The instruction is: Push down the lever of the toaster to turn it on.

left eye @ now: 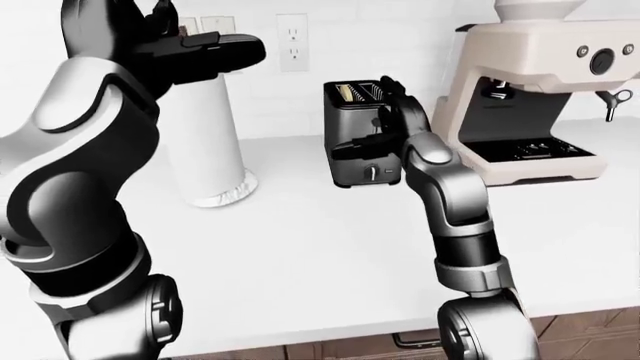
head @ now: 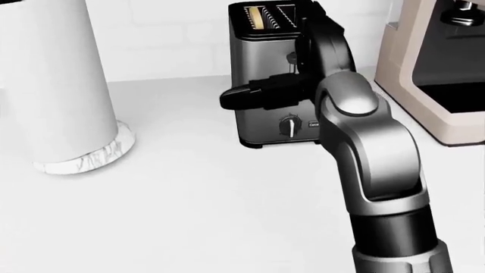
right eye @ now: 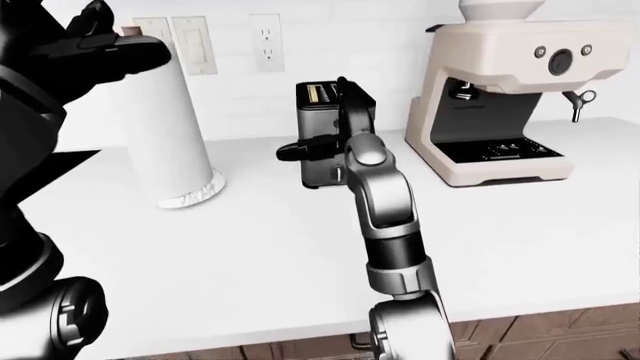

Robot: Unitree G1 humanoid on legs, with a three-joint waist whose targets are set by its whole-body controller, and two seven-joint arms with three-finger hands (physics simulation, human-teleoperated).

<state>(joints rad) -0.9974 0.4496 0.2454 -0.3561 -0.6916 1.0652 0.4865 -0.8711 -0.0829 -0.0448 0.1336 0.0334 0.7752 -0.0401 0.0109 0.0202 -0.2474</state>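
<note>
A dark metal toaster (head: 257, 62) stands on the white counter (head: 189, 216), with bread in its slots (head: 260, 17) and a round knob (head: 288, 126) low on its face. The lever (head: 290, 57) shows as a small dark tab on that face, just above my right hand. My right hand (head: 231, 98) reaches across the toaster's face with its fingers (head: 261, 91) stretched out to the left, holding nothing. My left hand (left eye: 235, 46) is raised high at the upper left of the left-eye view, fingers extended and empty.
A tall white paper towel roll (left eye: 205, 142) stands left of the toaster, under my left hand. A beige espresso machine (left eye: 540, 90) stands close to the toaster's right. A wall outlet (left eye: 292, 41) is above the counter.
</note>
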